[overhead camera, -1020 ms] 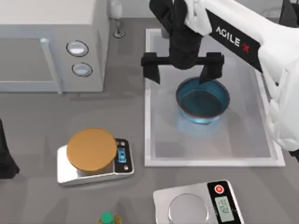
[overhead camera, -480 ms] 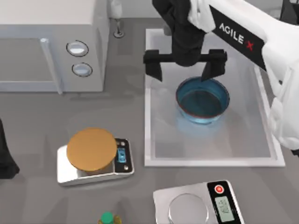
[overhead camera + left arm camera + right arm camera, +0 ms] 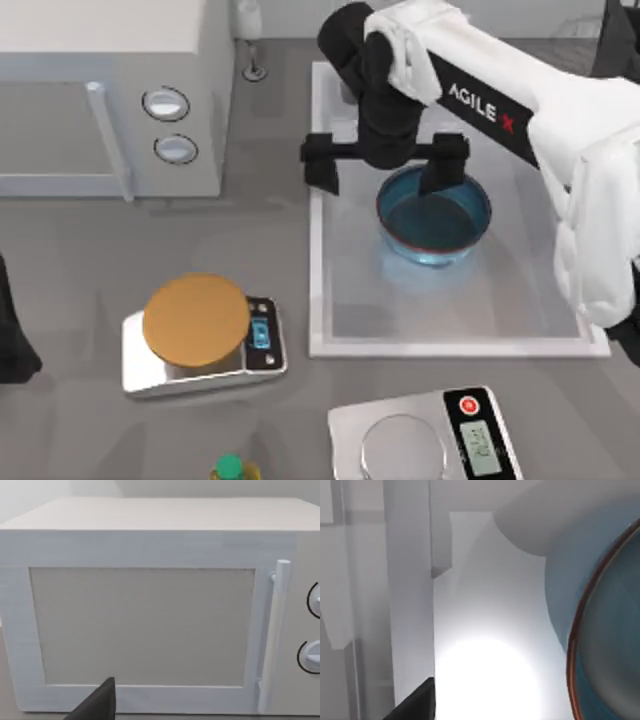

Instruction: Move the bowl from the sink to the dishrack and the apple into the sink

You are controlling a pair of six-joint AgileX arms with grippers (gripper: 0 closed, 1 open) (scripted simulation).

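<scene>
At the table's front edge, seen from above: a silver scale [image 3: 405,445] with a bare round plate, and a green-capped bottle [image 3: 230,468] to its left. Just behind, toward the left, a second scale [image 3: 195,320] topped with a flat orange disc.

Further back on the right, the white sink [image 3: 450,348]. Inside it, toward the back, the blue bowl [image 3: 435,220], upright, reddish rim up, nothing in it.

Directly over the bowl's back-left edge, the right gripper [image 3: 380,178], reached in from the table's right side. Spread wide, with nothing held. Aligned left to right across the table: one dark finger over the bowl's back rim, the other far out over the sink's left wall. Bowl therefore off-centre, lying to the right of the gap's middle and slightly forward. Being round, without a long axis to match. Judged to call for dropping lower with one finger inside the rim and one outside, then closing on the wall.

From the right wrist camera, the bowl [image 3: 610,630] close at one side, the sink's white wall [image 3: 410,580] beyond.

Farthest off, at the back left, a white microwave [image 3: 100,100]. Parked at the left edge, well apart from the bowl, the left gripper [image 3: 97,705], faced toward the microwave door [image 3: 145,630]. Clearly the farther arm.
</scene>
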